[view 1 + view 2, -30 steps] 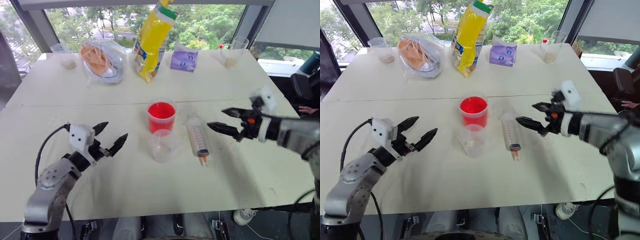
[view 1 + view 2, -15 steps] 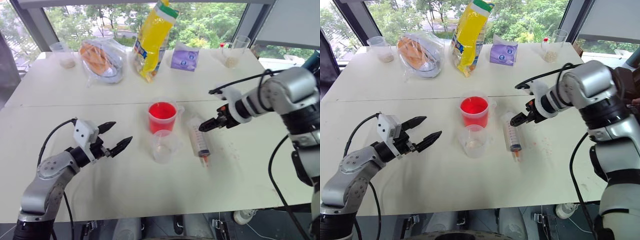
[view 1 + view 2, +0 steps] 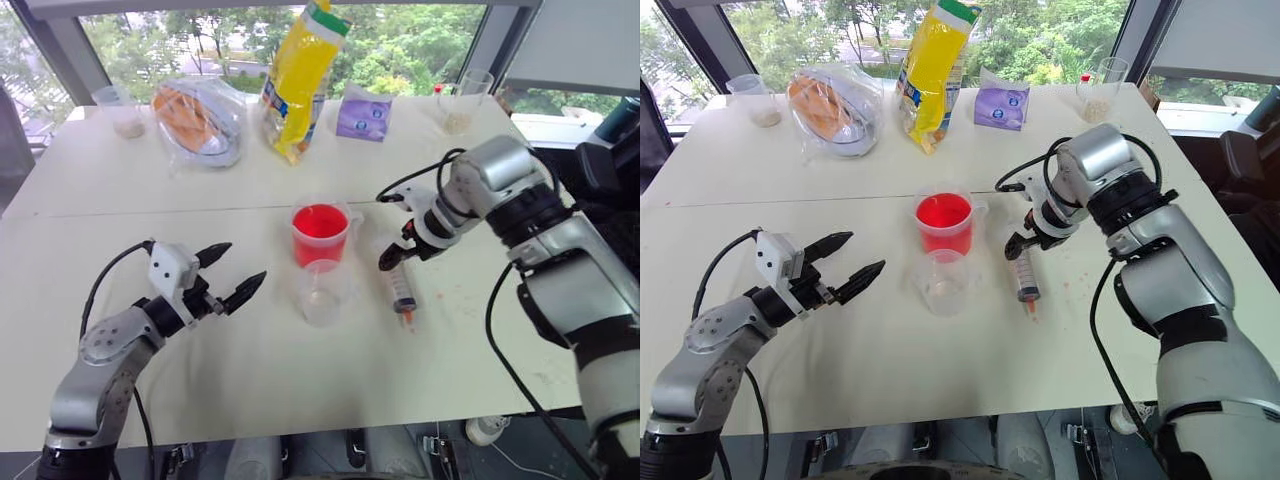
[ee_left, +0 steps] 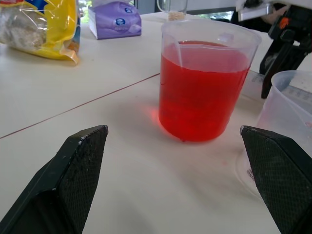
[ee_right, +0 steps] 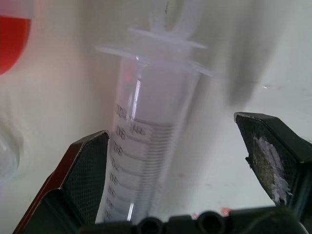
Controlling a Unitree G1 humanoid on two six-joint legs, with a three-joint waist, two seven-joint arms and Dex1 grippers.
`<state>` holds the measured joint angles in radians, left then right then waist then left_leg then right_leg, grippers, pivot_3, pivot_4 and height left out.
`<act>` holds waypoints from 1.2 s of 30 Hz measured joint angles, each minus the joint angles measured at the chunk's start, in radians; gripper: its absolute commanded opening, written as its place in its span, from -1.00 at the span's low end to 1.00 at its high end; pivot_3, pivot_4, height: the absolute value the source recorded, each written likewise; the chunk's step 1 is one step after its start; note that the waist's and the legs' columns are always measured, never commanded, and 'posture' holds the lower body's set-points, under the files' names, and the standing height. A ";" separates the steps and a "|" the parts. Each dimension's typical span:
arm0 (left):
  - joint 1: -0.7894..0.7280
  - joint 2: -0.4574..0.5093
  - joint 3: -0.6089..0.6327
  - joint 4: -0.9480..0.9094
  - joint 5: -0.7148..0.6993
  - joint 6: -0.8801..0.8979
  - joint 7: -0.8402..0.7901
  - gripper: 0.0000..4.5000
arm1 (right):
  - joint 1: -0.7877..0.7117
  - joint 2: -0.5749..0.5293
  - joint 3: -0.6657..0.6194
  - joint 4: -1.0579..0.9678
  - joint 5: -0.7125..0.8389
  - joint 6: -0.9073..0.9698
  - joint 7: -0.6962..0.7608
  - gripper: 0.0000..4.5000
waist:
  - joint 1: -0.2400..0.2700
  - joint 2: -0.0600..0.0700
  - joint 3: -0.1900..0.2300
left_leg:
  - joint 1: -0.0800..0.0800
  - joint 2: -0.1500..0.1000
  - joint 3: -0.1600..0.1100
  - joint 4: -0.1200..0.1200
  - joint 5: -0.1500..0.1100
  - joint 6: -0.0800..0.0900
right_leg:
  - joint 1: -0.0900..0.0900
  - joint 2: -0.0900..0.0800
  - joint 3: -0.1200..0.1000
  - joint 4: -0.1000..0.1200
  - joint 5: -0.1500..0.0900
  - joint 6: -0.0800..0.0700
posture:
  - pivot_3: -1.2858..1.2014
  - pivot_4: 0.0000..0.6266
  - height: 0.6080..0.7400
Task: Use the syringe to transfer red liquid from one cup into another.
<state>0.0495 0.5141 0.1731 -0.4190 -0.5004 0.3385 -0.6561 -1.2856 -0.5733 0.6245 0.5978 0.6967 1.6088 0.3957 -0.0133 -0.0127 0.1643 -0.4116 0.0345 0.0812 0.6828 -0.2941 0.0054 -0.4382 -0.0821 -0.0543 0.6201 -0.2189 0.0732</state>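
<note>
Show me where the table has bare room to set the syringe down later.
Bare table along the near edge, in front of the small cup. Also a bare band between the red cup and the yellow bag. Crowded: the middle, with both cups, the syringe and right gripper.

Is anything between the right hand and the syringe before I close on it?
Nothing visible is in the way. The right hand is open directly over the syringe, which lies flat on the table, its barrel between the two fingers. The red cup and small empty cup stand off to its side.
</note>
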 measured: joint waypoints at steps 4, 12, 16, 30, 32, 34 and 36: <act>0.009 -0.006 0.000 -0.015 0.010 -0.004 0.010 1.00 | 0.000 0.064 -0.023 0.043 -0.052 0.000 -0.049 0.99 | -0.002 0.000 0.000 | 0.000 0.000 0.000 0.000 0.000 0.000 | 0.000 0.000 0.000 0.000 0.000 0.000 | 0.03 -0.52 1.00; 0.014 -0.025 -0.002 -0.015 0.028 -0.016 0.028 1.00 | 0.000 0.165 -0.109 0.077 -0.154 0.000 -0.152 0.38 | -0.005 0.000 0.000 | 0.001 0.000 0.000 0.000 0.000 -0.001 | 0.000 0.000 0.000 0.002 0.000 0.000 | 0.03 -0.52 1.00; 0.014 -0.026 -0.002 -0.015 0.035 -0.019 0.031 1.00 | 0.001 0.186 -0.132 0.080 -0.178 0.000 -0.169 -0.37 | -0.005 0.000 0.000 | 0.001 0.000 0.000 0.000 0.000 -0.001 | 0.000 0.000 0.000 0.002 0.000 0.000 | 0.03 -0.52 1.00; -0.020 0.005 0.014 -0.004 0.030 -0.018 0.015 1.00 | 0.075 0.031 -0.139 -0.113 -0.048 0.000 -0.216 -0.37 | 0.002 0.000 0.000 | -0.001 0.000 -0.001 0.000 0.000 0.000 | 0.000 0.000 0.000 0.000 0.000 0.000 | 0.03 -0.52 1.00; -0.044 0.031 0.031 0.013 0.006 0.008 0.005 1.00 | 0.109 -0.067 -0.178 -0.245 -0.024 0.000 -0.195 -0.37 | 0.003 0.000 0.000 | -0.005 0.000 -0.002 0.000 0.000 0.000 | -0.004 0.000 -0.001 0.000 0.000 0.000 | 0.03 -0.52 1.00; -0.076 0.067 0.059 0.024 -0.029 0.044 -0.004 1.00 | 0.130 -0.145 -0.239 -0.363 -0.002 0.000 -0.160 -0.37 | 0.002 0.000 0.000 | -0.008 0.000 -0.002 0.000 0.000 0.000 | -0.006 0.000 -0.001 -0.001 0.001 0.001 | 0.03 -0.52 1.00; -0.109 0.108 0.084 0.026 -0.073 0.085 -0.028 1.00 | 0.166 -0.189 -0.321 -0.478 0.000 -0.016 -0.125 -0.37 | -0.002 0.000 0.000 | -0.008 0.000 -0.002 0.000 0.000 0.000 | -0.006 0.001 -0.002 -0.001 0.001 0.001 | 0.03 -0.52 1.00</act>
<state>-0.0598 0.6219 0.2572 -0.3932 -0.5730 0.4231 -0.6836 -1.1194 -0.7626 0.3035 0.1199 0.6966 1.5930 0.2707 -0.0152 -0.0123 0.1644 -0.4195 0.0343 0.0793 0.6825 -0.2940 0.0054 -0.4445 -0.0809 -0.0562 0.6190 -0.2181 0.0746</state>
